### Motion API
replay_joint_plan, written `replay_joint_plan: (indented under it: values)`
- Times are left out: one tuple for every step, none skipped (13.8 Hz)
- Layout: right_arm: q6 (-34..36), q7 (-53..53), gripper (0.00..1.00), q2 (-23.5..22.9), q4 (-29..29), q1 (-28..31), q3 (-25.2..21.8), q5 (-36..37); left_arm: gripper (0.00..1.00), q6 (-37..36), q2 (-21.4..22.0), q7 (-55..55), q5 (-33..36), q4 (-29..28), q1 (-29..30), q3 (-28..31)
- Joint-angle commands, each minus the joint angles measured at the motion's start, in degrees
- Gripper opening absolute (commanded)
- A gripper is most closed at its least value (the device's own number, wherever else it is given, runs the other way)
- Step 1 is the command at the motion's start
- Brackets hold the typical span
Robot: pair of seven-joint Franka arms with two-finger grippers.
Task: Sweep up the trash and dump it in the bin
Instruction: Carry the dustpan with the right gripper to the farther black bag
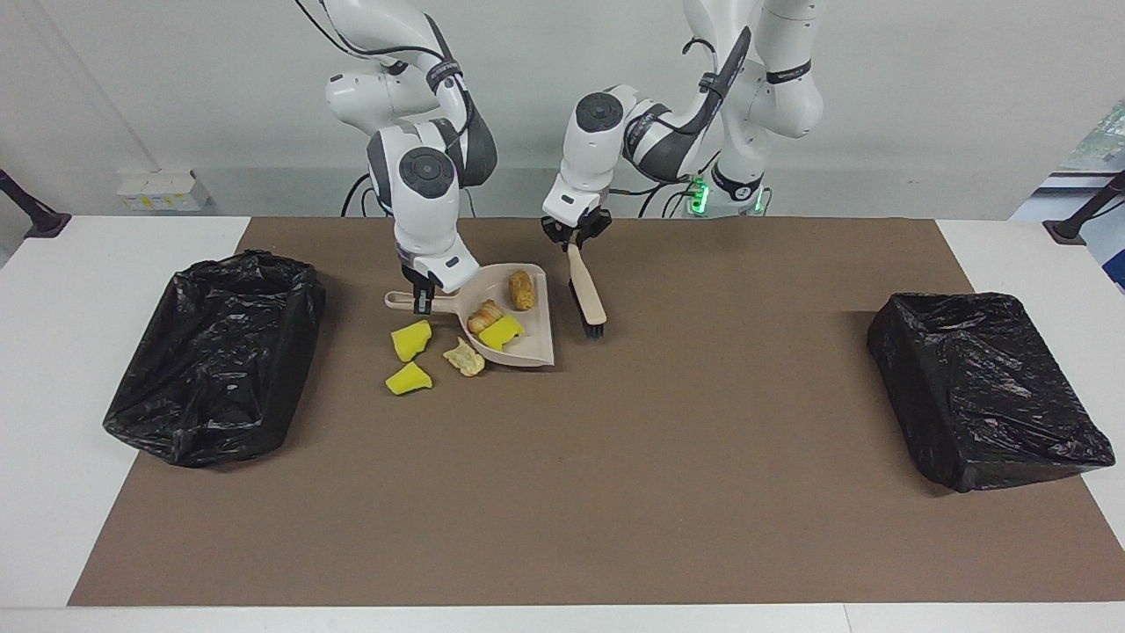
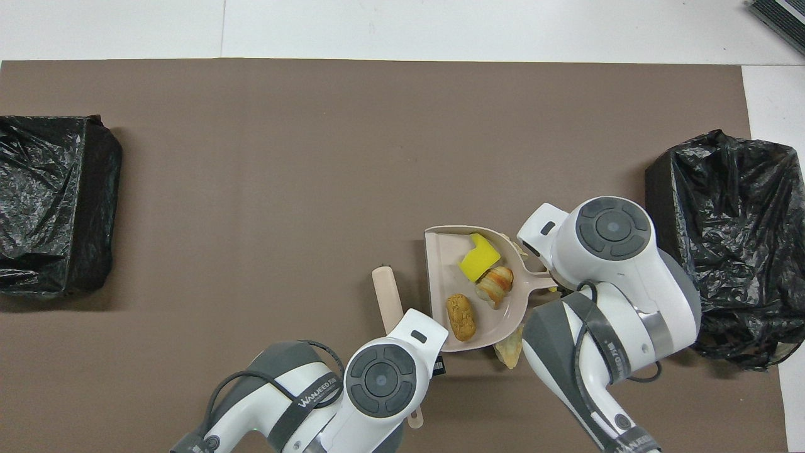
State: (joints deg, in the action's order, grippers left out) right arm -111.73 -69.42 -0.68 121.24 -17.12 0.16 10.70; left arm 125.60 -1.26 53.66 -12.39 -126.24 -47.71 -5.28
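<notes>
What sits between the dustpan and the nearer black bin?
In the facing view, two yellow foam wedges lie on the brown mat between the beige plastic dustpan and the black-bagged bin; also a crumpled beige food scrap.
</notes>
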Motion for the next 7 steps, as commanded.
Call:
replay_joint_plan:
  values:
    - [2.39, -5.09, 0.00, 0.51, -2.59, 3.22, 0.28, -0.60, 0.00, -1.15, 2.75, -1.10, 0.88, -2.16, -0.01, -0.70]
    - [2.39, -6.85, 0.00, 0.42, -3.46, 4.54, 0.28, -0.86, 0.00, -1.06, 3.36, -0.50, 0.88, -2.69, -1.41, -0.79]
    - [2.39, -8.61, 0.00, 0.25, -4.25, 6.12, 0.28, -0.86, 0.00, -0.28, 3.63, 0.21, 0.88, -4.00, -3.08, -0.79]
    - [2.48, -10.36, 0.00, 0.07, -5.04, 7.88, 0.19, -0.86, 0.00, -0.01, 4.15, 0.48, 0.88, -5.23, -4.66, -0.79]
    - [2.74, -12.04, 0.00, -0.11, -6.10, 9.81, 0.19, -0.86, 0.00, -0.96, 5.03, 0.48, 0.88, -6.37, -5.81, -0.79]
    - [3.44, -13.62, 0.00, -0.19, -7.06, 11.65, 0.19, -0.86, 0.00, -0.97, 6.43, 0.48, 0.88, -8.39, -6.60, -0.79]
    - [4.14, -15.29, 0.00, -0.46, -8.20, 13.67, 0.19, -0.86, 0.00, -0.36, 7.75, 0.56, 0.88, -10.32, -7.57, -0.88]
